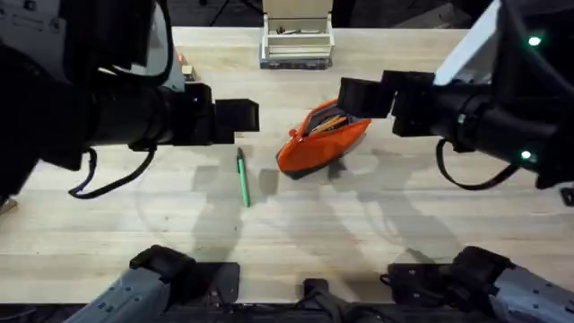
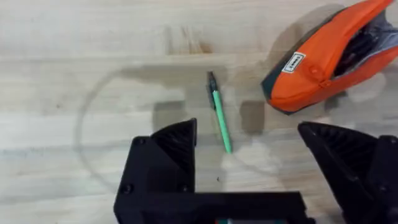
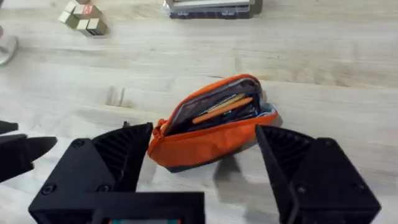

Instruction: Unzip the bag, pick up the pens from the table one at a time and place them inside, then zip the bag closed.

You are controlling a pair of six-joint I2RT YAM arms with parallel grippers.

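The bag lies near the middle of the surface, unzipped, mouth gaping, with orange and dark slim items visible inside. The green pen lies flat on the surface just left of the bag, apart from it, dark tip pointing away from the arm bases. No black pen can be told apart on the surface; it may be among the items in the bag.

The left hand hangs above the green pen with its fingers spread wide, holding nothing. The right hand hangs over the bag, also spread wide and empty, one finger to either side of the bag in its wrist view.

Handling judgement:
- Pen: light, rigid, smooth and round. It is likely to roll or slip. Grip it across the barrel near mid-length, fingers square to its axis.
- Bag: soft fabric that deforms and slides under load. Steady the body with one hand while the other inserts the pen or draws the zipper.
- Zipper pull: small, at the bag's left end.
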